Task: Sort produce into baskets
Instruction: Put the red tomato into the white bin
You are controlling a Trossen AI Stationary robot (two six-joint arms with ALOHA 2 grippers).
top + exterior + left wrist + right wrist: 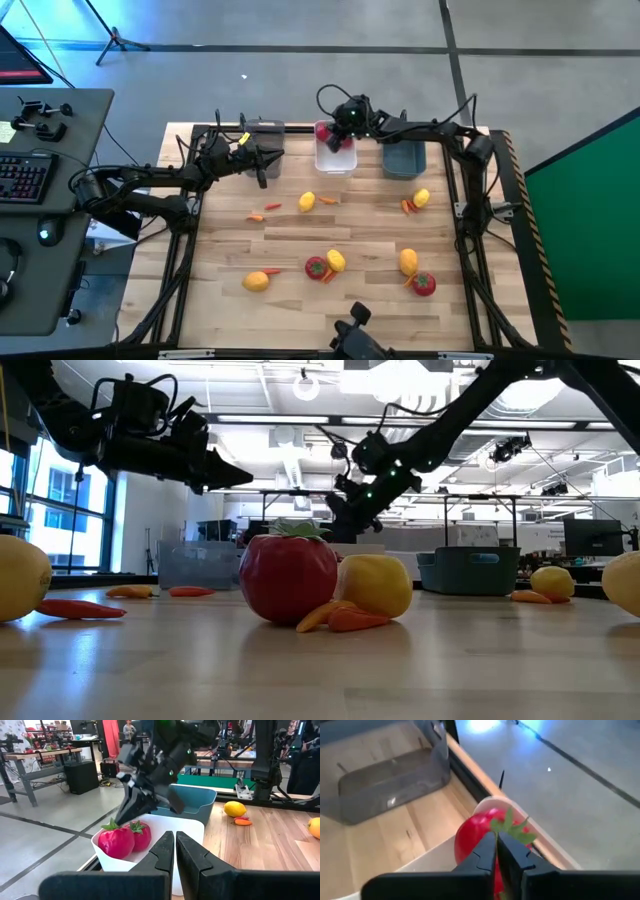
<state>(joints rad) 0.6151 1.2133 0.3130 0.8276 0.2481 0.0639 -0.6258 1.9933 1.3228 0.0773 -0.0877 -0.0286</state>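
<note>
Tomatoes [122, 839]: two in white bin [187, 827] | right gripper [131, 810]: closed, empty, above them | left gripper [262, 178]: closed, empty

Two tomatoes [123, 839] in white basket [335, 160]; lemons [335, 260], carrots [272, 207] scattered.

Three baskets [403, 158]; four tomatoes [316, 267] — two in the white one; five lemons [257, 282].

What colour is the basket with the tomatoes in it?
White. The basket holding the two red tomatoes shows best in the left wrist view.
</note>
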